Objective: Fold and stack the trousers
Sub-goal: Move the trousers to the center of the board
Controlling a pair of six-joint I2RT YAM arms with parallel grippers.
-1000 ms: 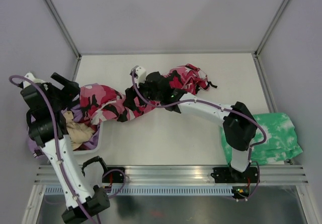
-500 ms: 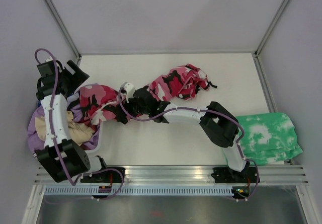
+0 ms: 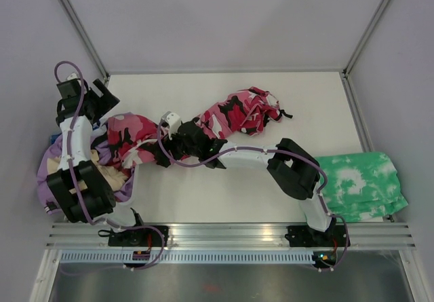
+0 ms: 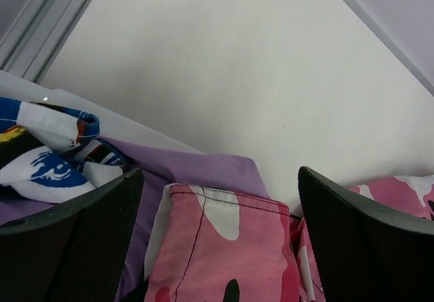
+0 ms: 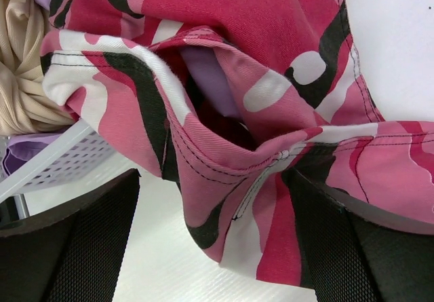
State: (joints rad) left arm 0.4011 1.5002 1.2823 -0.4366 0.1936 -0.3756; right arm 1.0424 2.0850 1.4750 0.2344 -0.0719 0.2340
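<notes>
The pink, red, white and black camouflage trousers (image 3: 224,115) lie crumpled across the table, from the basket at the left to the back right. My left gripper (image 3: 102,100) is open just beyond their left end. In the left wrist view the jaws (image 4: 220,180) stand wide apart over a stitched hem of the trousers (image 4: 224,248). My right gripper (image 3: 167,151) is open over the middle-left part. In the right wrist view (image 5: 213,180) a bunched fold of the trousers (image 5: 224,146) sits between its spread fingers (image 5: 68,248), not clamped.
A white mesh basket (image 3: 133,183) at the near left holds lilac cloth (image 3: 46,180) and beige cloth (image 3: 108,176); a blue-and-white printed garment (image 4: 41,159) lies in it. A green-and-white tie-dye garment (image 3: 359,183) lies at the right edge. Walls close the back and sides.
My left arm has swung back and its gripper now sits at the trousers' left end. My right gripper has moved left along the trousers towards the basket.
</notes>
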